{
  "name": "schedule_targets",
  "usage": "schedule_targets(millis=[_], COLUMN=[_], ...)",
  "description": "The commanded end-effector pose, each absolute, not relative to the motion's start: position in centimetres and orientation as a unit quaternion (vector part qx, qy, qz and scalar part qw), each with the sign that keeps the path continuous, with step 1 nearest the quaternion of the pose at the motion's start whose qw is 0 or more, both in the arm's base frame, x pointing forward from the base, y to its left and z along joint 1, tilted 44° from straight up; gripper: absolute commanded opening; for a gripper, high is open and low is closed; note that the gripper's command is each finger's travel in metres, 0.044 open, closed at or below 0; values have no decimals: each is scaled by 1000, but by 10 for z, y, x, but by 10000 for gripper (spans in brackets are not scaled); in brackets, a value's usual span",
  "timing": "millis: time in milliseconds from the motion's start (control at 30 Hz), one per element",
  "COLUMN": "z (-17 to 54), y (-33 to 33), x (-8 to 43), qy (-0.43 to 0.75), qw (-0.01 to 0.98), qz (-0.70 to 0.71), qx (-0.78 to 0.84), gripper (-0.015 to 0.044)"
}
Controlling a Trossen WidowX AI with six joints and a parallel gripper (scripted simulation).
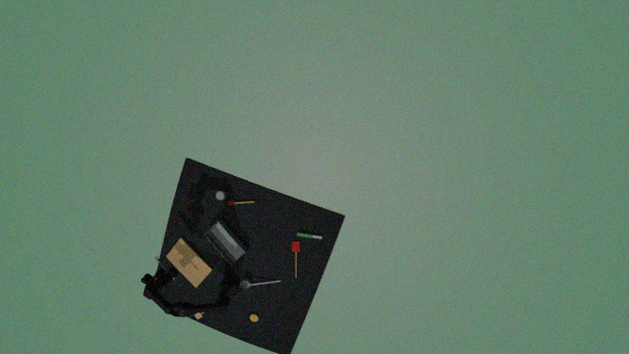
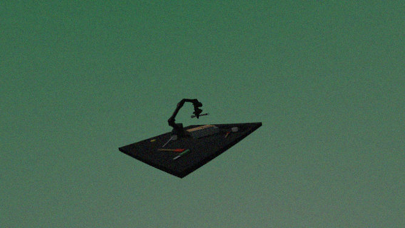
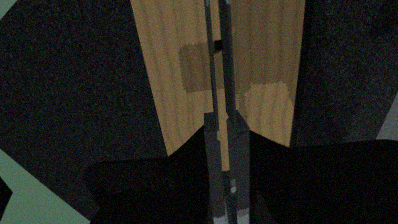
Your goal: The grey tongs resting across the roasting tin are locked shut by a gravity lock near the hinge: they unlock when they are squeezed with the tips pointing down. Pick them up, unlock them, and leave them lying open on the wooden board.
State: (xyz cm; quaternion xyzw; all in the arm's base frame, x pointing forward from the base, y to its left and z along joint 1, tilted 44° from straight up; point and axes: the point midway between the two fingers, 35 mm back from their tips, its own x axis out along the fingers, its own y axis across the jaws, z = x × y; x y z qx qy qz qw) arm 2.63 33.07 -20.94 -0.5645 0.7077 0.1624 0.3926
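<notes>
The grey tongs (image 3: 227,65) (image 2: 204,114) are held in the air above the wooden board (image 3: 270,115) (image 1: 202,272) (image 2: 200,128). My gripper (image 3: 218,128) (image 2: 197,116) is shut on them. It points down, and the tongs lie across it, close to level with a slight tilt in the exterior view. In the wrist view their two arms run close together with a narrow gap. The lock's state cannot be made out. The roasting tin (image 1: 226,242) (image 2: 206,133) stands beside the board with nothing across it.
Around the dark table lie a ladle (image 1: 245,284) (image 2: 174,137), a red-headed spatula (image 1: 296,247) (image 2: 179,150), a green-and-white tool (image 1: 305,234), a small red-headed brush (image 1: 232,203), a white round object (image 1: 219,195) (image 2: 234,129) and a yellow disc (image 1: 254,318).
</notes>
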Motion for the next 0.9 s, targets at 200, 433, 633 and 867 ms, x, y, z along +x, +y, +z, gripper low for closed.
schedule_targets(millis=[200,433,633,867], z=[-207,-216,-224,-234], y=[336,331,325,319], x=[26,26,25,25], qy=[708,708,707,707], qw=[394,396,398,400], qz=[169,171,173,176], qx=[-561,-559,-558,-556], gripper=[-150,-150,-150,-150])
